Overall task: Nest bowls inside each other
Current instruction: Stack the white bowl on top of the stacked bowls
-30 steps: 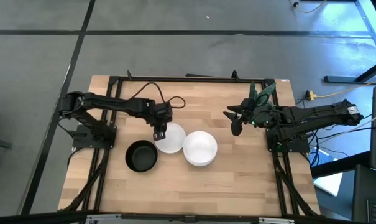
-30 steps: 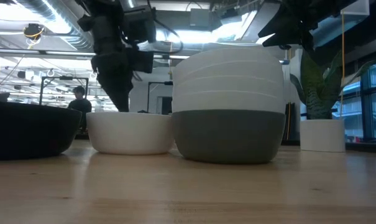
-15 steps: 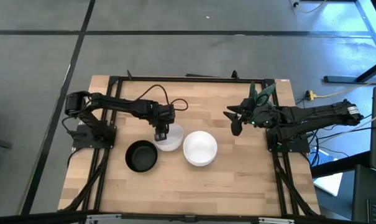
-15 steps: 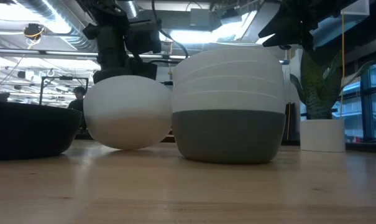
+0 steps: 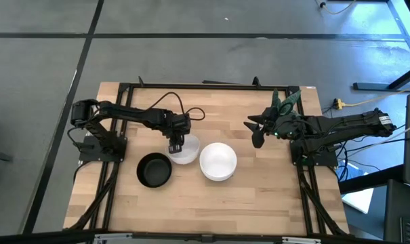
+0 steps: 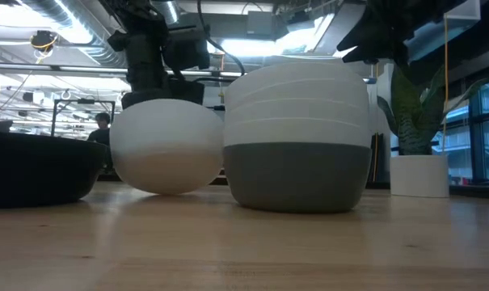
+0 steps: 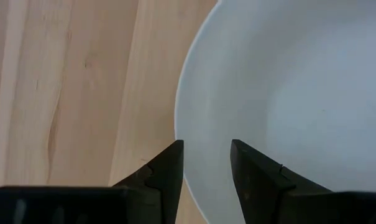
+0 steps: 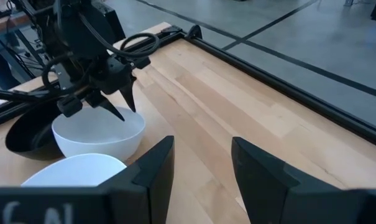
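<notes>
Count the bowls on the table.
At least 4: black bowl on the left arm's side; white bowl beside it, under the left gripper; dark grey bowl stacked under white bowls, some perhaps hidden.

A pale wooden tabletop (image 5: 211,196) sits on grey floor (image 5: 191,41). A potted plant (image 6: 418,121) stands at its edge.

I can read no text, label, brand or number anywhere from here, not on anything around either claw.
</notes>
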Controlling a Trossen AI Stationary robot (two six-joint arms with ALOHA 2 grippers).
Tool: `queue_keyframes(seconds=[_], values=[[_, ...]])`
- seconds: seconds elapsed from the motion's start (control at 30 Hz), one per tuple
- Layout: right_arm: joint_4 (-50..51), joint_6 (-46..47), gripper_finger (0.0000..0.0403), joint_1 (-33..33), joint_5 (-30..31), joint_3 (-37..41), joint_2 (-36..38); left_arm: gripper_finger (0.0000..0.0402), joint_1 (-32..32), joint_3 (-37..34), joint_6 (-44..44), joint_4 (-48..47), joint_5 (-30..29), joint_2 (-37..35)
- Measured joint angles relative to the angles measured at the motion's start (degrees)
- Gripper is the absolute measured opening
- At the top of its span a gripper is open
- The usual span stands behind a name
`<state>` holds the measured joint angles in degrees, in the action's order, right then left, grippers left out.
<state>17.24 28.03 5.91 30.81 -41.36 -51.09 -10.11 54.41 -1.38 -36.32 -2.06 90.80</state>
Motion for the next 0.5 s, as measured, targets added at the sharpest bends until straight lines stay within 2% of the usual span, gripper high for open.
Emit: queue_keyframes(seconds=[0.5], values=[[1.11, 1.38, 0.0161, 0.02, 0.00, 0.00, 0.00, 0.0127, -1.23, 0.02, -4.88, -0.04, -0.51, -0.02]])
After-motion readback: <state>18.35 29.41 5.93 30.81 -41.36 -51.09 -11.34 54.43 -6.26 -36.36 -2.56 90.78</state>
